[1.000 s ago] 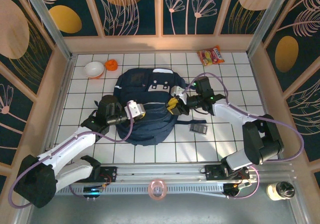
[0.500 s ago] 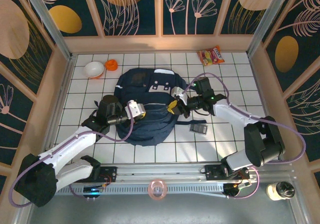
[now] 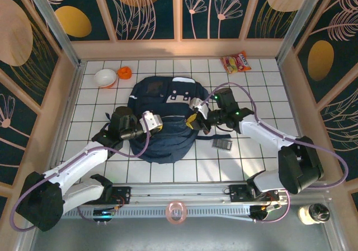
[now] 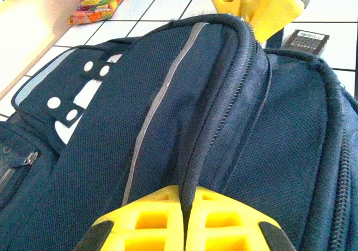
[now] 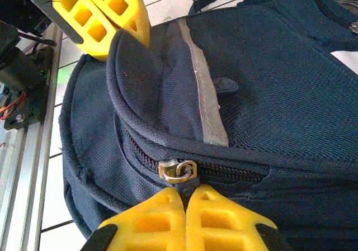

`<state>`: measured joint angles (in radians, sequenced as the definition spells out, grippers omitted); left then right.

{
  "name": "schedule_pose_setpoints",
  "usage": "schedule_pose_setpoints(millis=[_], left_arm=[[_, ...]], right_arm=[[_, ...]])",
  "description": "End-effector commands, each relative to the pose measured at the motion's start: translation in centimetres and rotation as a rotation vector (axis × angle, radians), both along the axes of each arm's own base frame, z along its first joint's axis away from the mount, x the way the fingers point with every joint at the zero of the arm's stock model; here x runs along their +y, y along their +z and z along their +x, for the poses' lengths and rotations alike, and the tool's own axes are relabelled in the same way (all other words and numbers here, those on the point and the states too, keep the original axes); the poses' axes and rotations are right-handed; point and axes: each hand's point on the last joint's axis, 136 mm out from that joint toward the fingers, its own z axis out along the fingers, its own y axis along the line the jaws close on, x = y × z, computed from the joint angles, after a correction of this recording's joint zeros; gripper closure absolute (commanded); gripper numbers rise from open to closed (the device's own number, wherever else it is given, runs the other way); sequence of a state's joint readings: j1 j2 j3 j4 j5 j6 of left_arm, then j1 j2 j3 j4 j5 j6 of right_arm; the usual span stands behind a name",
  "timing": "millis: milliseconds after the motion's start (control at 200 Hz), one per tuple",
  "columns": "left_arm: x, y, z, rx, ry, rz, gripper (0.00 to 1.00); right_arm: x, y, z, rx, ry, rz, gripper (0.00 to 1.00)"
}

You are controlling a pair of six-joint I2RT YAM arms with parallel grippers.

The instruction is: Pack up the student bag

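Right wrist: our right claw [image 5: 185, 200] is closed on the zipper pull [image 5: 178, 171] of the student bag [image 5: 268, 77], left claw [image 4: 184, 200] pinching its fabric; next we likely unzip.

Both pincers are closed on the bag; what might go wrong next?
The right pincer is shut just below the zipper slider; a thin hold there could slip off. The left pincer pinches only a fabric fold of the student bag, so the bag may drag rather than unzip.
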<state>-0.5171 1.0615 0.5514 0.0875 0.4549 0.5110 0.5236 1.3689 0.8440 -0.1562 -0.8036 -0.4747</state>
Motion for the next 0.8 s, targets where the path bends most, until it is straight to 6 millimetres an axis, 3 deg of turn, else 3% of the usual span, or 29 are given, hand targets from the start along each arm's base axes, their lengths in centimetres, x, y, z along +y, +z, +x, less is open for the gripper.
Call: schedule_pose_setpoints(millis=[0, 150, 180, 345, 585, 796], left_arm=[[-1.1, 5.3, 1.9, -0.156, 0.003, -0.107, 1.00], [-2.1, 5.8, 0.0, -0.145, -0.115, -0.153, 1.00], [-2.3, 5.9, -0.3, -0.143, -0.131, -0.161, 1.00], [-2.3, 6.0, -0.4, -0.144, -0.137, -0.165, 1.00], [-0.7, 4.9, 2.0, -0.167, 0.022, -0.088, 1.00], [-0.7, 5.0, 2.1, -0.163, 0.021, -0.089, 1.00]], right_arm=[[1.1, 1.6, -3.7, 0.050, 0.105, 0.075, 0.95], [1.0, 0.6, -3.1, 0.052, 0.125, 0.072, 0.83], [0.5, 0.7, -2.2, 0.058, 0.108, 0.080, 0.81], [0.8, 0.7, -2.5, 0.088, 0.166, 0.092, 0.70], [-0.3, 1.3, -4.1, 0.145, 0.193, 0.102, 0.83], [-0.2, 1.8, -3.9, 0.148, 0.175, 0.122, 0.97]])
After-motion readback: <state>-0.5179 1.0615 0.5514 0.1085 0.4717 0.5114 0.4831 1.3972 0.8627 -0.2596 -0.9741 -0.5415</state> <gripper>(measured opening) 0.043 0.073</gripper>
